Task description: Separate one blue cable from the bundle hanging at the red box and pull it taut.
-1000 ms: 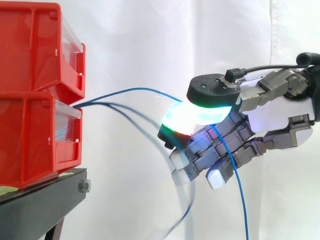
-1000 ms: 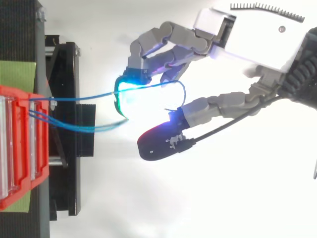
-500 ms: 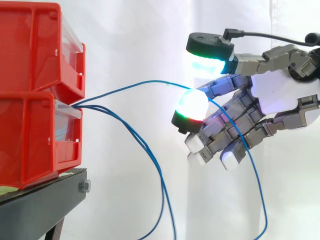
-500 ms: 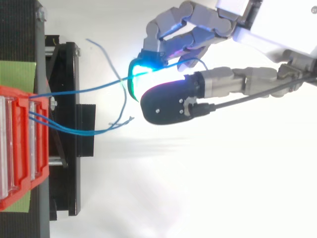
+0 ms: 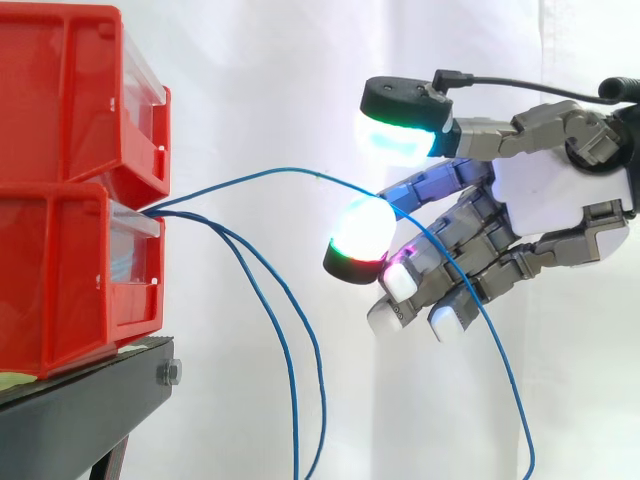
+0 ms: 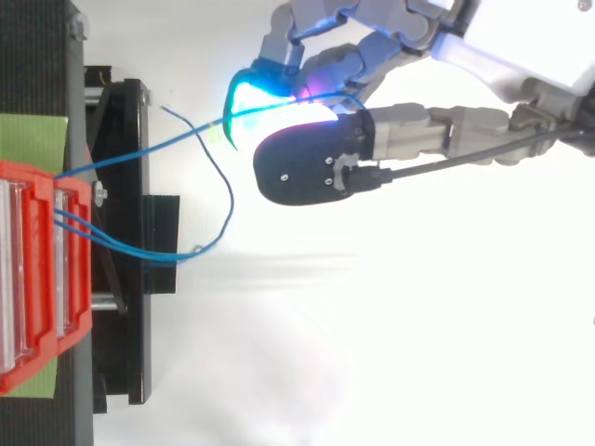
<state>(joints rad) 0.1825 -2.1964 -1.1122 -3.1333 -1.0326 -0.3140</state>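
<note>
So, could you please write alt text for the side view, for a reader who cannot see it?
A robot hand, thumb raised, carries one blue cable draped across its fingers, arching from the lower red bin on the left. Two other blue cables hang slack from the same bin.

Black stand (image 5: 85, 405) sits below the fingers (image 5: 401, 281) and well apart from them, out beyond their tips. A bolt (image 5: 168, 373) is set in the stand's end nearest the fingers. A green mat (image 6: 33, 137) lies on the stand's top. A white curtain (image 5: 270, 90) hangs behind the fingers.
</note>
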